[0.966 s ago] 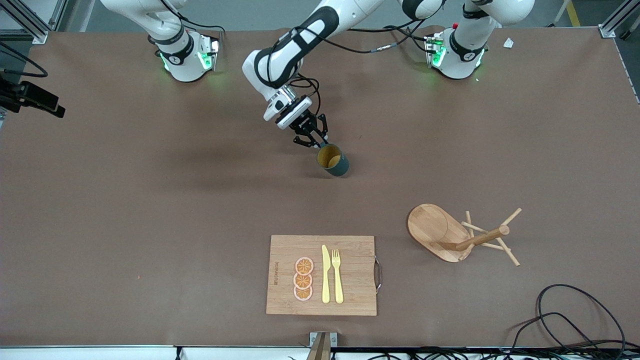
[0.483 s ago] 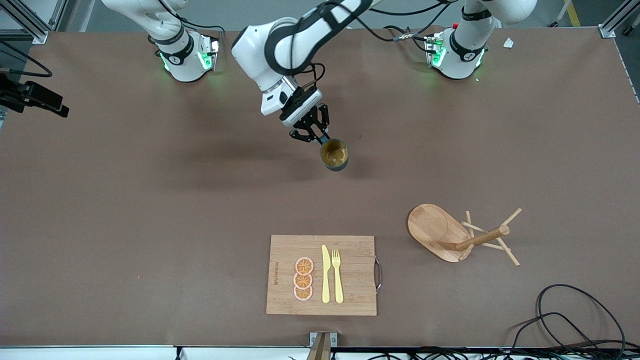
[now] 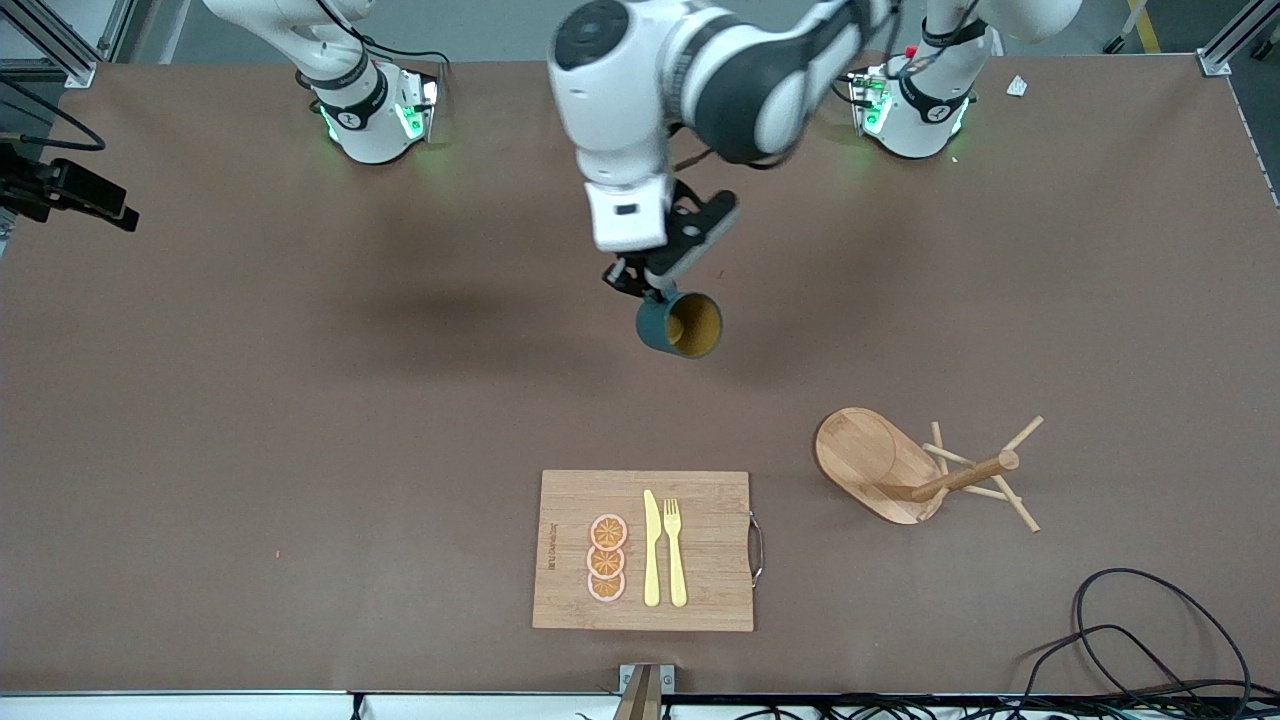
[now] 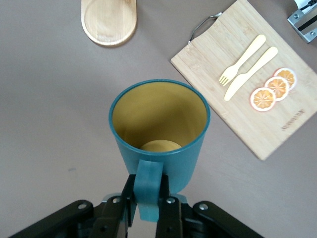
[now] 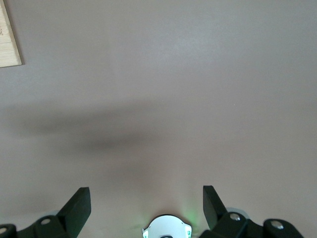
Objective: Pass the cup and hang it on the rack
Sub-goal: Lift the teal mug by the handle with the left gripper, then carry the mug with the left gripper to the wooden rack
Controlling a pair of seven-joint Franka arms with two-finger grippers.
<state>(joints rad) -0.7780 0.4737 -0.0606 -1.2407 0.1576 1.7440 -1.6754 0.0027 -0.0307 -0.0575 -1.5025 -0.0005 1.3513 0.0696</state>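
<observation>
The dark teal cup point(image 3: 680, 325) with its yellowish inside hangs in the air over the middle of the table, tipped partway to the side. Its mouth leans toward the left arm's end of the table. My left gripper point(image 3: 648, 290) is shut on the cup's small handle point(image 4: 148, 191), as the left wrist view shows, with the cup point(image 4: 158, 129) just past the fingers. The wooden rack point(image 3: 880, 462) is on the table nearer the front camera, toward the left arm's end, and its oval base point(image 4: 109, 20) shows in the left wrist view. My right gripper point(image 5: 146, 201) waits open over bare table near its own base.
A rectangular cutting board point(image 3: 700, 550) with a yellow knife, a fork and orange slices lies near the front edge, and it also shows as the board point(image 4: 247, 74) in the left wrist view. Black cables point(image 3: 1150, 640) lie at the front corner toward the left arm's end.
The left arm has lifted the cup and turned its wrist, tipping the cup from upright so that its mouth leans toward the left arm's end. The right arm has not moved.
</observation>
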